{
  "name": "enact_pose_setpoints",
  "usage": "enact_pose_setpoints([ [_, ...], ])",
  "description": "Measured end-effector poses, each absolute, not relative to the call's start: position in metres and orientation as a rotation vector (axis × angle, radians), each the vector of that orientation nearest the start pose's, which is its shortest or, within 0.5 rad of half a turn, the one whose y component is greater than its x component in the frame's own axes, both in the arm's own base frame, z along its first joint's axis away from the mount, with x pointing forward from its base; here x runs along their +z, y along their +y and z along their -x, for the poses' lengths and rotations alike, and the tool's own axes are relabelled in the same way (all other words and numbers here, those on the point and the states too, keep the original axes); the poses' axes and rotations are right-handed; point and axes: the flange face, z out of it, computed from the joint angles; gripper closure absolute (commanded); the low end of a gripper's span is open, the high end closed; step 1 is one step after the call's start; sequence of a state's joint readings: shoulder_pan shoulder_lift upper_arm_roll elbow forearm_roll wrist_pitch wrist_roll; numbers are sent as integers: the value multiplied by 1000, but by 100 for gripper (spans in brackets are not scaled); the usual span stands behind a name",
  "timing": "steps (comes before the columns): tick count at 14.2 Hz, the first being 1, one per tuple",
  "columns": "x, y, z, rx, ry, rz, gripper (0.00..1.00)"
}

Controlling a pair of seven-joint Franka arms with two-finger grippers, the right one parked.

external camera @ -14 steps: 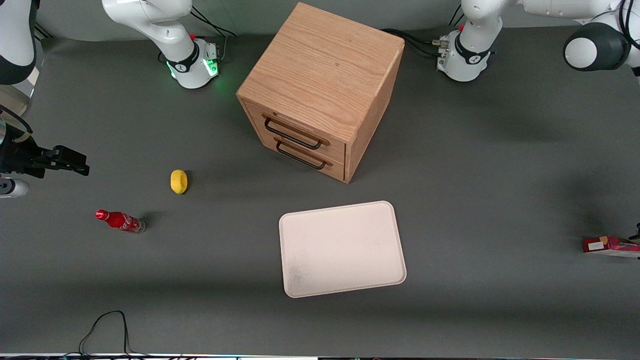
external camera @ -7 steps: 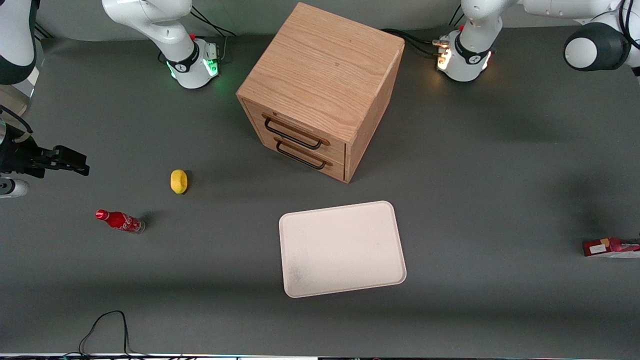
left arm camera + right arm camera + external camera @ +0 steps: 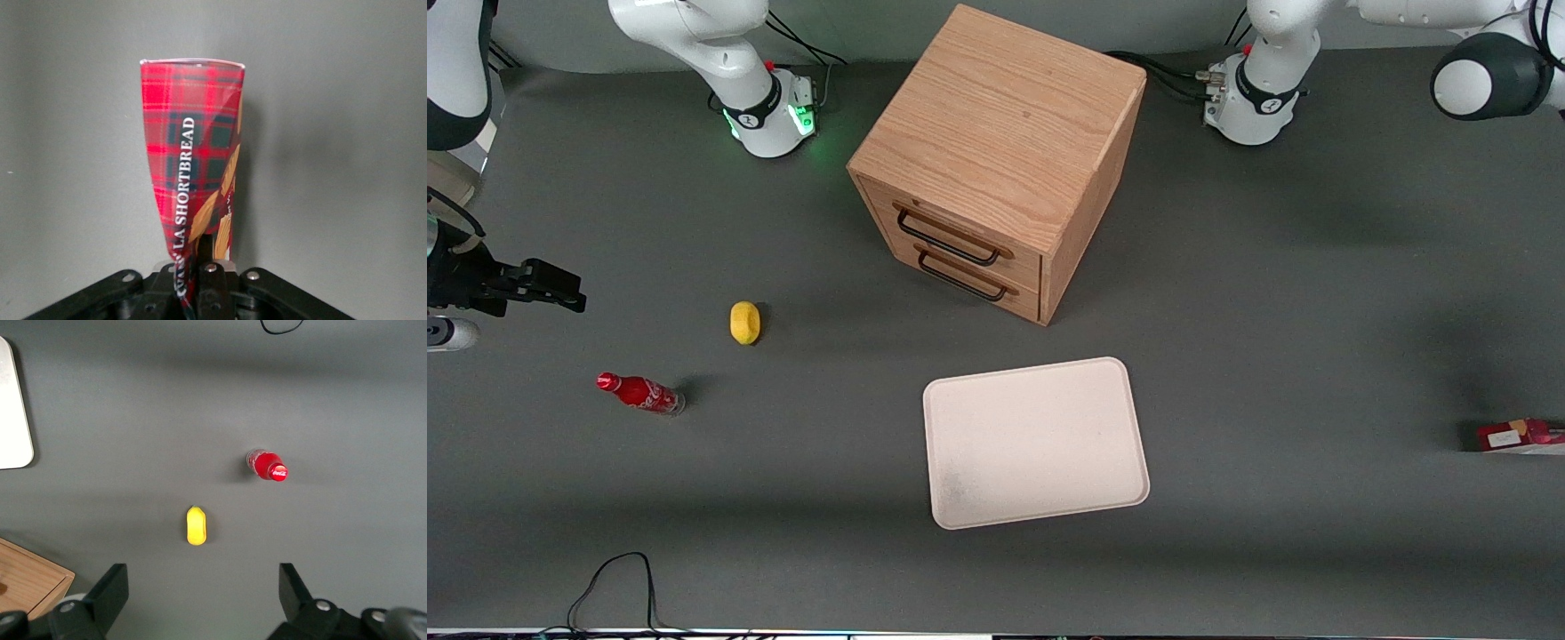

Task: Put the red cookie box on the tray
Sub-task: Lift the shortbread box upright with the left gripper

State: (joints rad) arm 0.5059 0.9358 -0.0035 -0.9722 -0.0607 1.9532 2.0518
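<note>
The red cookie box [image 3: 193, 180] stands out from the gripper [image 3: 205, 283], whose fingers are clamped tight on one end of it; in the front view the box [image 3: 1519, 436] shows only as a short red end at about three o'clock from the tray [image 3: 960, 391], well apart from it, toward the working arm's end of the table. The wrist camera shows bare grey table [image 3: 1316, 311] around the box and nothing beside it. The step in hand looks like the lift of the box off the table. To place it well, the arm should keep the long box level and clear of the table, bring it over the tray's middle with its length across the tray's short side, and lower it flat inside the rim before letting go. The wooden cabinet [image 3: 996, 133] sits at twelve o'clock from the tray, so the path should stay nearer the camera.
</note>
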Motion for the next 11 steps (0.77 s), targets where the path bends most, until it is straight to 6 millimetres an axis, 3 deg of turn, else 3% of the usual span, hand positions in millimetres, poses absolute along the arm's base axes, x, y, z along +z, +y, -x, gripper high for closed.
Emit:
enact_pose_setpoints([
  [3, 359, 358, -684, -43, 2149, 2306, 100],
  [8, 464, 331, -652, 122, 2068, 2444, 100],
  [11, 506, 324, -633, 187, 2006, 2496, 100],
])
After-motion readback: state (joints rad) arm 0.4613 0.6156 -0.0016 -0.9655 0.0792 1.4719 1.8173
